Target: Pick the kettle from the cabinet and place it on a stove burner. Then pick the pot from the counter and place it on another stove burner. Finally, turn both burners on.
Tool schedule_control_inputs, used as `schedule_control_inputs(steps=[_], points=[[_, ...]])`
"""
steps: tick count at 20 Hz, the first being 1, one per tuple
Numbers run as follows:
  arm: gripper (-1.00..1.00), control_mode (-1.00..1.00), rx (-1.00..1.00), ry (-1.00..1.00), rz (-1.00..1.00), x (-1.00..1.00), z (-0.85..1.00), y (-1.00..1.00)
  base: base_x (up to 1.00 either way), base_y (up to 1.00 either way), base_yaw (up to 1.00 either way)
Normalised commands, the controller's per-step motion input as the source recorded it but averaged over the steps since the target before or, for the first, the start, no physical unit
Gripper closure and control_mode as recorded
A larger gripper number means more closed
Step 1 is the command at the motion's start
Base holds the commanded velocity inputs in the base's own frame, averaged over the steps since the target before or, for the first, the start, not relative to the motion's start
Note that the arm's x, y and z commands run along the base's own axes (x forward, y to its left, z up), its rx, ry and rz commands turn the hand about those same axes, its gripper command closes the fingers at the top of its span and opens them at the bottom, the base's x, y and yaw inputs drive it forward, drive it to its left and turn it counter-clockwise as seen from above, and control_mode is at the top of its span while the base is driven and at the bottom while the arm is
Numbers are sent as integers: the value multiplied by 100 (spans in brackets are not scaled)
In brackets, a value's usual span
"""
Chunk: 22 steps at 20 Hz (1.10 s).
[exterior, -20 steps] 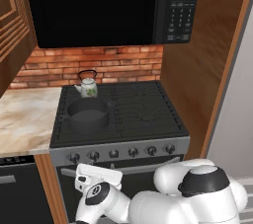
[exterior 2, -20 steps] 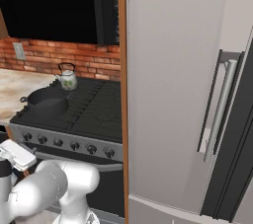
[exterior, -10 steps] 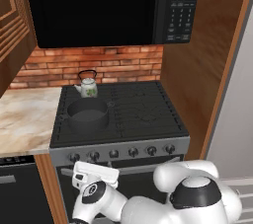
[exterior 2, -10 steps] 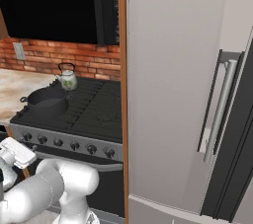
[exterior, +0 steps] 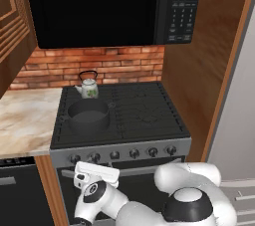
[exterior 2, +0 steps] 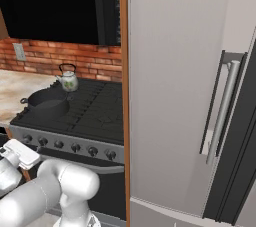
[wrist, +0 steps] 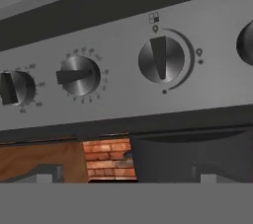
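Change: against the earlier frames the hand [exterior: 97, 172] has stayed in much the same place along the stove front, and the elbow has dropped lower; kettle and pot have not moved.
Meaning: both vessels look already placed, so I judge the work is in its last stage, lining up on a knob to light a burner.
Kettle [exterior: 89, 85]: on the back-left burner, upright, spout toward the left, close to the brick wall.
Pot [exterior: 88, 116]: on the front-left burner, just in front of the kettle, empty, no lid.
Burners: no flame visible under either vessel in the base views.
Stove [exterior: 149, 115]: black grates, steel knob front below; beige worktop [exterior: 25, 125] adjoining on its left.
Arm pose: folded low in front of the stove, forearm reaching leftward, wrist turned so the hand faces the knob row.
Hand: released, jaws spread wide, grasping nothing.
Hand view: a knob [wrist: 161, 59] sits slightly right of centre with its pointer vertical; another knob [wrist: 79, 75] to the left has its pointer sideways.
Next: probably close in on one knob and twist it.
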Motion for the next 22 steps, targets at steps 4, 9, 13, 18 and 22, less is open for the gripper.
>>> schedule_control_inputs(steps=[4, 9, 13, 18, 22], points=[[-100, -100, 0, -2, 2, 18, -29, 0, 0, 0, 0], [-100, -100, 0, -2, 1, 17, -19, 7, 0, 0, 0], [-100, -100, 0, -3, 1, 15, -16, 11, 0, 0, 0], [-100, -100, 0, -3, 2, 15, -16, 9, 0, 0, 0], [-100, -100, 0, -2, 2, 14, -17, 6, 0, 0, 0]])
